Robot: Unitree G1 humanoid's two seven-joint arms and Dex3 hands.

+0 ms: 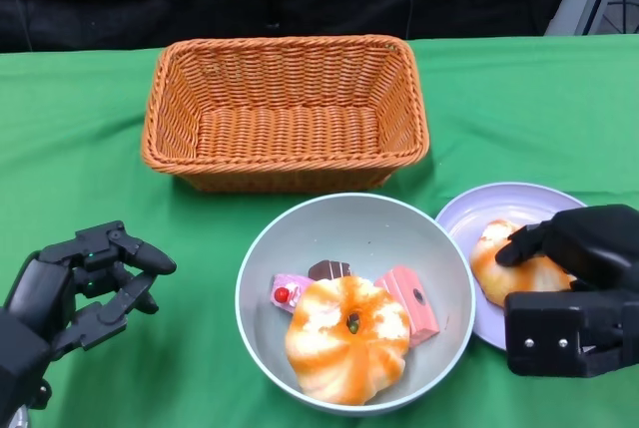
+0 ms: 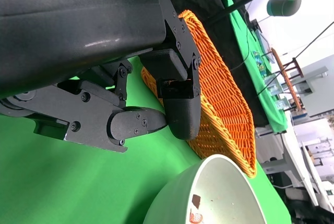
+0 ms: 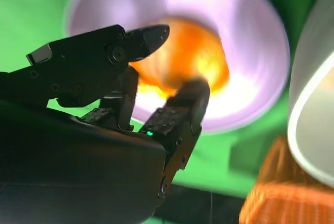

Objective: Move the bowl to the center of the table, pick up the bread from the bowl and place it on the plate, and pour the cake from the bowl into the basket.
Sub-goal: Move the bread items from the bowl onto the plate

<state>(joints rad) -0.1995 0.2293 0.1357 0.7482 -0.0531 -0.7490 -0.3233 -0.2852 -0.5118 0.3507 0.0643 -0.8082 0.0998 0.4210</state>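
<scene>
The right hand (image 1: 569, 258) rests on the bread (image 1: 514, 266) on the plate (image 1: 489, 211).

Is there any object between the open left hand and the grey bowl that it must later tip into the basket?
Nothing visible: only bare green tablecloth lies between the left hand and the round grey bowl. The woven orange wicker basket stands directly behind the bowl, with nothing between them.

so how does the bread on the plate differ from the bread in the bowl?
The bread on the plate looks smaller; the bread in the bowl looks bigger. The plate one lies alone under the right robot hand, which touches it; the bowl one is untouched, beside cake pieces. Both are orange-and-white glazed.
</scene>
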